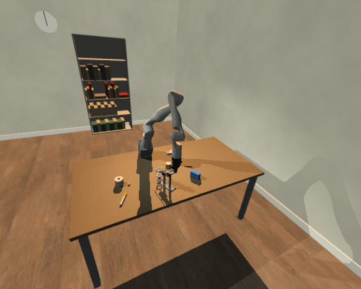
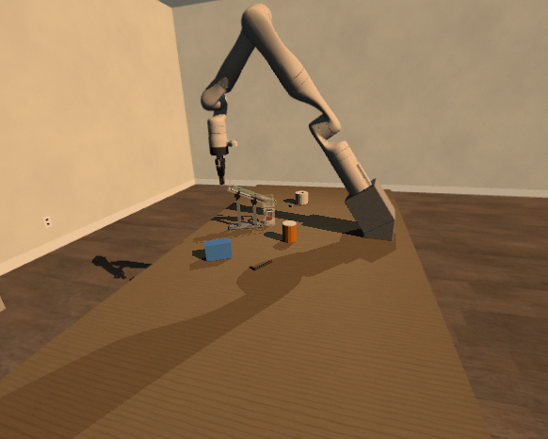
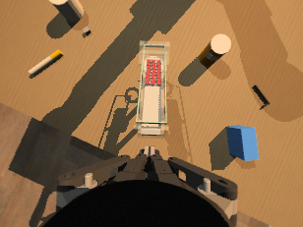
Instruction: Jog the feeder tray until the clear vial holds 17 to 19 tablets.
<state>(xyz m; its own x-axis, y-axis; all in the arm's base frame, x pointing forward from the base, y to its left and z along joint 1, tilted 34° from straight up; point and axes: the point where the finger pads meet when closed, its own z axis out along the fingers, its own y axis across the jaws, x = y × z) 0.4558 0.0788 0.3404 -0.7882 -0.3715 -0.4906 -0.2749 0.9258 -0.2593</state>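
Note:
The feeder tray [image 3: 152, 89] is a clear, sloped channel on a small stand [image 2: 251, 203]. Several red tablets [image 3: 152, 72] lie bunched at its far, lower end. The clear vial [image 2: 268, 216] stands on the table under that low end, with red tablets in it; in the top view it shows at the tray's left [image 1: 159, 177]. My gripper [image 3: 150, 152] [image 2: 221, 178] is shut and empty. It hangs just above the tray's raised near end, not touching it as far as I can tell.
An orange canister with a white lid [image 2: 289, 231] stands beside the tray. A blue block [image 2: 217, 249], a small black bar [image 2: 261, 265], a tape roll [image 1: 119, 180], a pencil-like stick [image 1: 123, 198] and a tiny grey piece [image 3: 87, 31] lie on the table.

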